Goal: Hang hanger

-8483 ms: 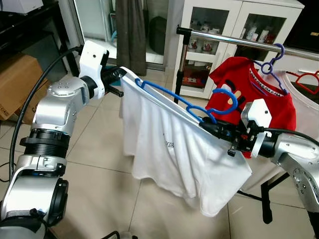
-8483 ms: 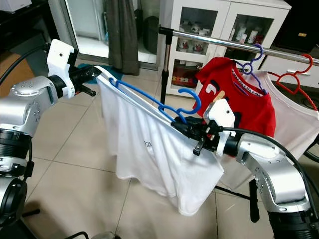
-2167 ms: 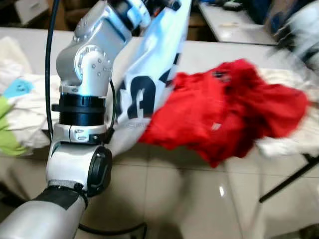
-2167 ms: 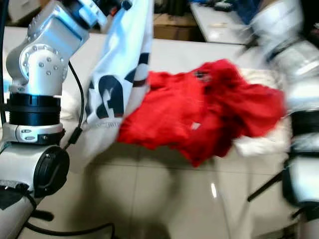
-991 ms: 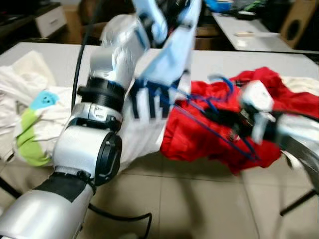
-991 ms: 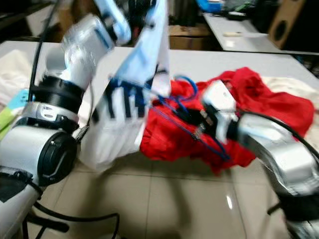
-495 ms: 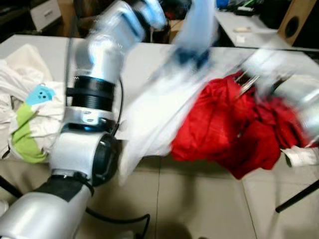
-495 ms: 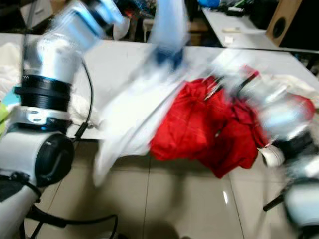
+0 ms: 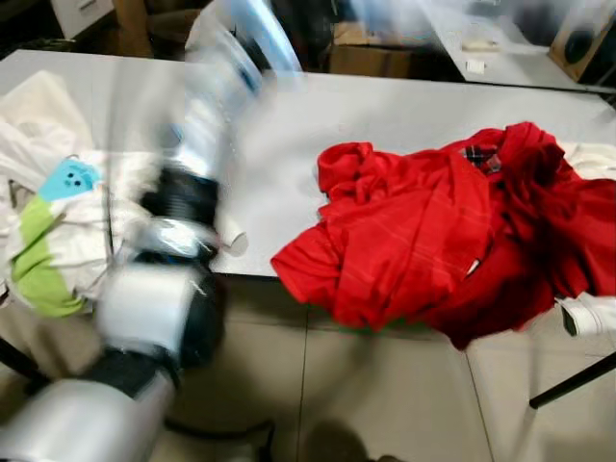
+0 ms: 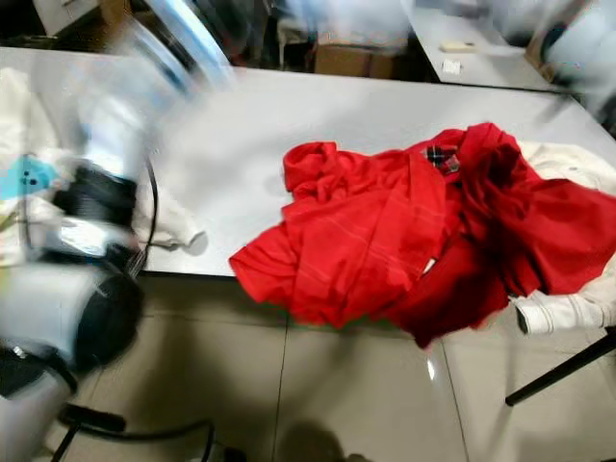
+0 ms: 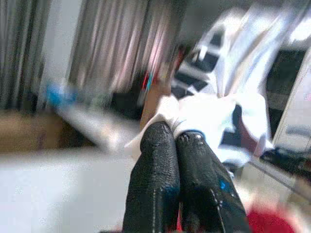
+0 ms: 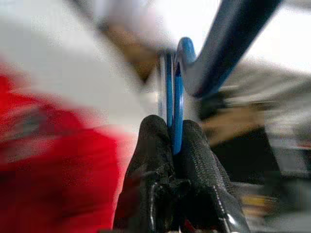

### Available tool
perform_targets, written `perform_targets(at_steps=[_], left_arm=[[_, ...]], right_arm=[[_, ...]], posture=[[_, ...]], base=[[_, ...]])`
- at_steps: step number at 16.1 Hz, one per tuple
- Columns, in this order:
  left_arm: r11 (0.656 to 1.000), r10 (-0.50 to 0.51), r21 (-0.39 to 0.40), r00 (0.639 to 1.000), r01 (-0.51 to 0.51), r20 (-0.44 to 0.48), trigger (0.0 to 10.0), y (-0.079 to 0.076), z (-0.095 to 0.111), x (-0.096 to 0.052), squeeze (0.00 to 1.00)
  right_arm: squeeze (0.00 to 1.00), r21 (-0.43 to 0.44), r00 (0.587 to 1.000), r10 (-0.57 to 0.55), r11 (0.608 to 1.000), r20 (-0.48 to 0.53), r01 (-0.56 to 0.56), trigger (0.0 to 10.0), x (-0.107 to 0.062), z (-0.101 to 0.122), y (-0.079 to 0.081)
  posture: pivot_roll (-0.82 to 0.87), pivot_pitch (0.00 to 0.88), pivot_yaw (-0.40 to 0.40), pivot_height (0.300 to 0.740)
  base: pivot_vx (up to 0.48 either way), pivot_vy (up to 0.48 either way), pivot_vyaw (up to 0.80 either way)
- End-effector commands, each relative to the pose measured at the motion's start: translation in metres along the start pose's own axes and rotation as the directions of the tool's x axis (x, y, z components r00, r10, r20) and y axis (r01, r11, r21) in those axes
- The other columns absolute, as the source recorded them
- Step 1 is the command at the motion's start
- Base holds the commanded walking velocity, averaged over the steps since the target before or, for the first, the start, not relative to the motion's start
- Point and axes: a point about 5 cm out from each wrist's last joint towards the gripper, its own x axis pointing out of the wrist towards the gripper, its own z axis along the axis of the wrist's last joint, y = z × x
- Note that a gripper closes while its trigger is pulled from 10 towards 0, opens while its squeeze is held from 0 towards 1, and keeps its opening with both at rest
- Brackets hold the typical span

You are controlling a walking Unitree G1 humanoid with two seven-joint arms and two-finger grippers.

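In the right wrist view the right gripper (image 12: 172, 131) is clenched on the blue hanger (image 12: 176, 92): its two black fingers (image 12: 150, 145) press either side of the thin blue wire, which runs up from between the tips and bends over into a thicker blue curve above them. Behind that gripper lie a red blur of cloth and a pale surface, too smeared to say more.

In the left wrist view the left gripper (image 11: 176, 138) has its two fingers pressed together side by side, and a fold of the white garment (image 11: 204, 109) with dark markings is bunched at their tips, so it is grasping that cloth. Grey curtains (image 11: 116, 43) hang in the blurred background there.

In the head views the left arm (image 9: 183, 241) rises as a heavily blurred silver and black column near the left end of the grey table (image 9: 289, 125), reaching upward out of the top of the picture.

On the table, the red clothes (image 9: 433, 231) lie in a crumpled heap near the front edge, part of them drooping over it. Just beside the red heap, at the table's right end, lies a cream-white garment (image 10: 568, 308) with a rolled cuff hanging past the edge. At the table's left end sits a pile of white cloth with a green patch (image 9: 38, 250) and a light-blue patch (image 9: 69, 178). A black table leg (image 10: 558, 371) slants down at the right. The floor (image 9: 385, 385) is beige tile, and behind the table stand cardboard boxes (image 9: 371, 53) and another pale table (image 10: 462, 38).
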Motion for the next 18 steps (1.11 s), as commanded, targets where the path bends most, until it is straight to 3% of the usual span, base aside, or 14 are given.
perform_targets(at_steps=[1,2,3,5,7,8,9,10,12,15,17,18], left_arm=[[1.0,0.016,0.022,0.994,-0.014,-0.104,10.0,-0.007,-0.026,0.006,0.0],[1.0,0.017,0.022,0.977,-0.012,-0.211,10.0,-0.014,-0.059,0.007,0.0],[1.0,0.0,0.013,0.965,0.003,-0.264,10.0,-0.019,-0.077,0.005,0.0],[0.999,-0.006,0.046,0.909,0.028,-0.416,10.0,-0.026,-0.126,-0.009,0.0],[0.996,-0.063,0.027,0.887,0.084,-0.458,10.0,-0.024,-0.133,-0.015,0.0],[0.994,-0.045,0.071,0.881,0.088,-0.472,10.0,-0.019,-0.132,-0.016,0.0],[0.981,0.012,0.171,0.86,0.088,-0.509,10.0,-0.007,-0.133,-0.022,0.68],[0.973,0.039,0.213,0.841,0.092,-0.539,10.0,0.002,-0.134,-0.028,1.0],[0.959,0.084,0.273,0.846,0.075,-0.527,10.0,0.017,-0.124,-0.033,1.0],[0.949,0.078,0.299,0.85,0.097,-0.522,10.0,0.027,-0.111,-0.036,1.0],[0.945,0.07,0.304,0.837,0.117,-0.542,10.0,0.035,-0.108,-0.042,1.0],[0.946,0.007,0.263,0.8,0.189,-0.6,10.0,0.04,-0.107,-0.051,1.0]], right_arm=[[0.0,0.068,0.995,0.095,0.993,0.009,-0.095,10.0,-0.001,-0.012,0.015],[0.0,0.136,0.979,0.206,0.969,0.001,-0.204,10.0,-0.003,-0.03,0.038],[0.0,0.157,0.964,0.264,0.953,-0.001,-0.261,10.0,-0.005,-0.038,0.05],[0.0,0.203,0.889,0.457,0.871,0.003,-0.449,10.0,-0.028,-0.064,0.08],[0.0,0.23,0.854,0.518,0.827,0.04,-0.513,10.0,-0.056,-0.066,0.071],[0.0,0.232,0.844,0.535,0.815,0.05,-0.531,10.0,-0.063,-0.064,0.068],[0.0,0.211,0.814,0.578,0.789,0.061,-0.577,10.0,-0.079,-0.06,0.062],[0.0,0.202,0.79,0.611,0.769,0.047,-0.607,10.0,-0.093,-0.058,0.058],[0.0,0.195,0.75,0.657,0.748,-0.078,-0.635,10.0,-0.12,-0.065,0.044],[0.0,0.208,0.687,0.688,0.726,-0.234,-0.655,10.0,-0.147,-0.071,0.028],[0.0,0.224,0.676,0.695,0.719,-0.243,-0.658,10.0,-0.158,-0.066,0.018],[0.0,0.235,0.685,0.707,0.706,-0.178,-0.668,10.0,-0.164,-0.054,0.011]], posture=[[-0.09,0.0,-0.012,0.74],[-0.09,0.0,-0.009,0.74],[-0.1,0.0,-0.002,0.74],[-0.13,0.0,0.036,0.74],[-0.14,0.0,0.059,0.74],[-0.15,0.0,0.067,0.74],[-0.15,0.0,0.07,0.74],[-0.15,0.0,0.071,0.74],[-0.15,0.0,0.067,0.74],[-0.15,0.0,0.057,0.74],[-0.15,0.0,0.051,0.74],[-0.15,0.0,0.046,0.74]], base=[[0.0,0.0,0.0],[0.0,0.0,0.0],[0.0,0.0,0.0],[0.0,0.0,0.0],[0.0,0.0,0.0],[0.0,0.0,0.0],[0.0,0.0,0.0],[0.0,0.0,0.0],[0.0,0.0,0.0],[0.0,0.0,0.0],[0.0,0.0,0.0],[0.0,0.0,0.0]])
